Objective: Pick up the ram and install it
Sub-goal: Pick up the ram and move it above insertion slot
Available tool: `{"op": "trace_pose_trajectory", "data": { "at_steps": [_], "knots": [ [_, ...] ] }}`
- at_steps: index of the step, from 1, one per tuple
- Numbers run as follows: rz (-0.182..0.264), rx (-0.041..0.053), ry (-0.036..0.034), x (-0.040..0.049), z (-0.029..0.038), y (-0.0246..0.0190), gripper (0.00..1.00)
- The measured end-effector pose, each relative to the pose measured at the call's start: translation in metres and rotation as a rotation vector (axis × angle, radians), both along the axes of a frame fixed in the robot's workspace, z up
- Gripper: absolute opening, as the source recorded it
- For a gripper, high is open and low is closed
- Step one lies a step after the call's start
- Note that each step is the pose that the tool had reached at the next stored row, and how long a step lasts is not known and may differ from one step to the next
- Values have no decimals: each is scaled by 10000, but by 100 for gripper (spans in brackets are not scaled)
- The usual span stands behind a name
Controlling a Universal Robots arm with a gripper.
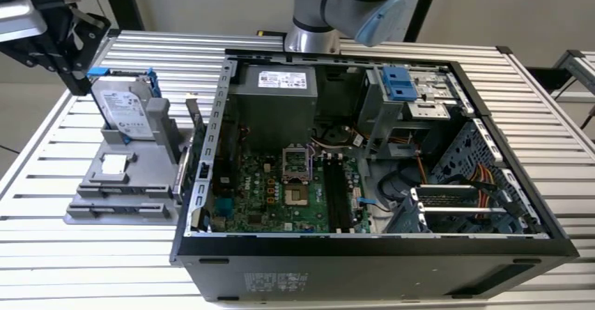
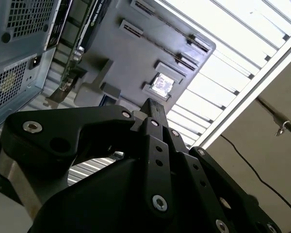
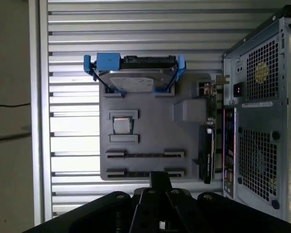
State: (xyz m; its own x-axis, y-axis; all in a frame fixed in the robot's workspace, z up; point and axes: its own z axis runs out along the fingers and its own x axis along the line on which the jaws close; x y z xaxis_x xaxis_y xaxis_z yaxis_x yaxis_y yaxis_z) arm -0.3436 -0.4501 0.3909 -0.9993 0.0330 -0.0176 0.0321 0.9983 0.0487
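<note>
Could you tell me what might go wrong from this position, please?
The hard drive stands upright on the grey fixture, near the end effector; descending could clip it. The card stands on edge between fixture and computer case, so a sideways swing might strike it.

The closed black hand (image 2: 155,109) points toward the grey tray (image 2: 131,60) beside the case (image 2: 19,58).

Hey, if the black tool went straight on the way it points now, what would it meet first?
Most likely the flat grey plastic parts tray on the slatted metal table: the tool points down at it, near its two long narrow slots. Depth is unclear, so the exact spot is uncertain.
</note>
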Motion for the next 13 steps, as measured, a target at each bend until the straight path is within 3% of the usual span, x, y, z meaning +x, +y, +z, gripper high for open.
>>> {"op": "trace_pose_trajectory", "data": {
  "at_steps": [13],
  "knots": [
    [-4, 0, 3, -2, -5, -130, 0]
  ]
}}
